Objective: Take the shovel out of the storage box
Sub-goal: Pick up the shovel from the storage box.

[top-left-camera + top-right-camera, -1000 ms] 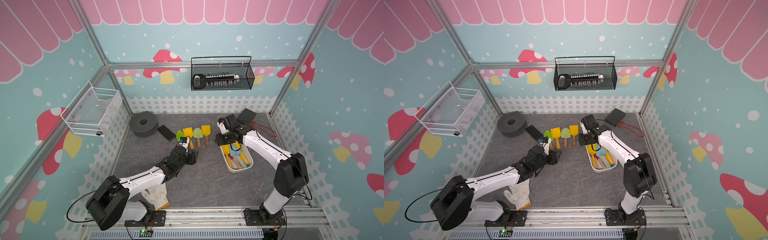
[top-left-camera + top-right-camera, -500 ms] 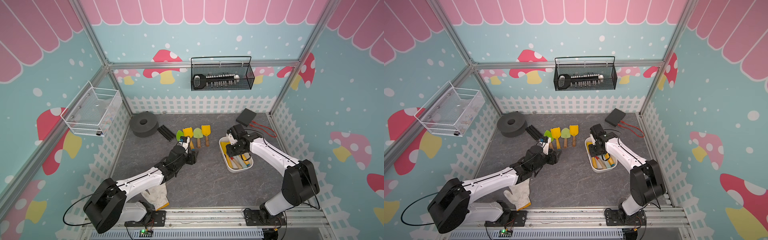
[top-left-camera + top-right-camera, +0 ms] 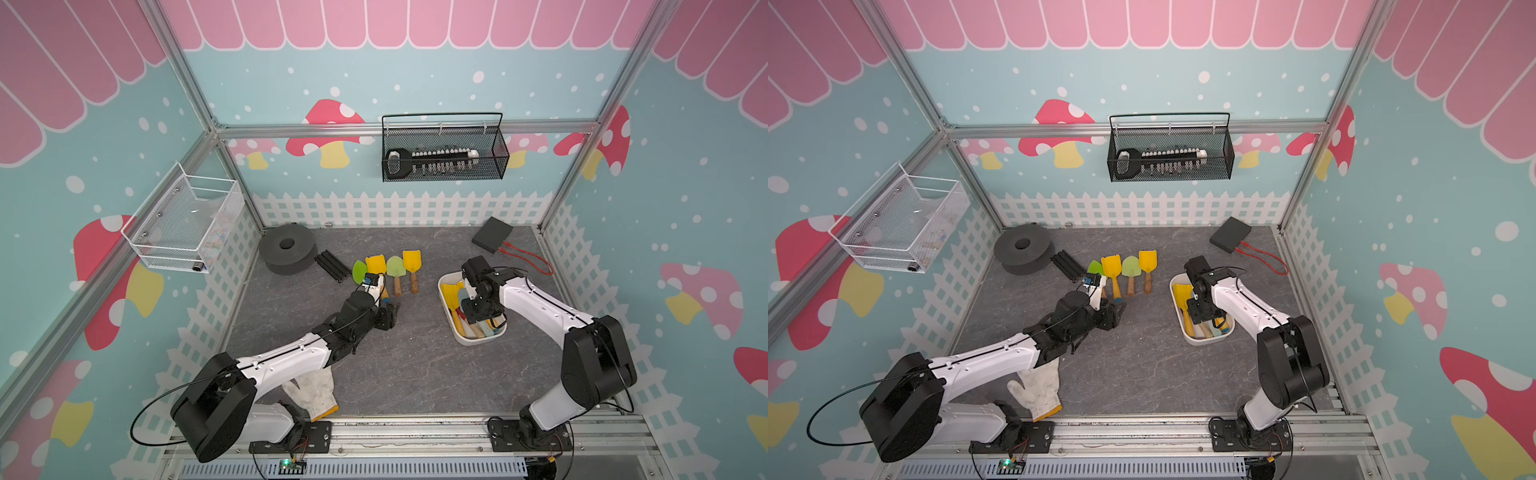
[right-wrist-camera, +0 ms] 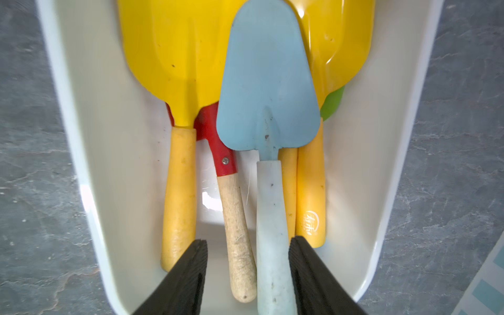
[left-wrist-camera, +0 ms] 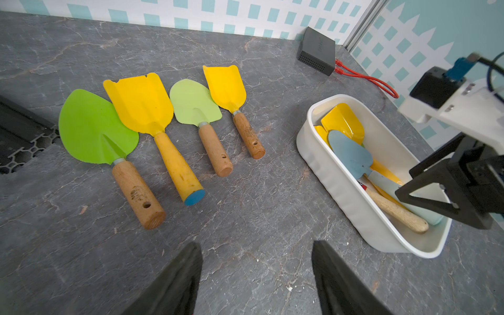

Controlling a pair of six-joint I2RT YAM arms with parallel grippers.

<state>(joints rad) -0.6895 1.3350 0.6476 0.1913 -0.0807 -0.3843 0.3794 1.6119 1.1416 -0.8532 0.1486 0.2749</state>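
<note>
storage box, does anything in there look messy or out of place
Nothing looks damaged or spilled, but the storage box is a jumble. The blue shovel lies on top of overlapping yellow blades, and a red shovel and a green blade are mostly buried under them.
</note>
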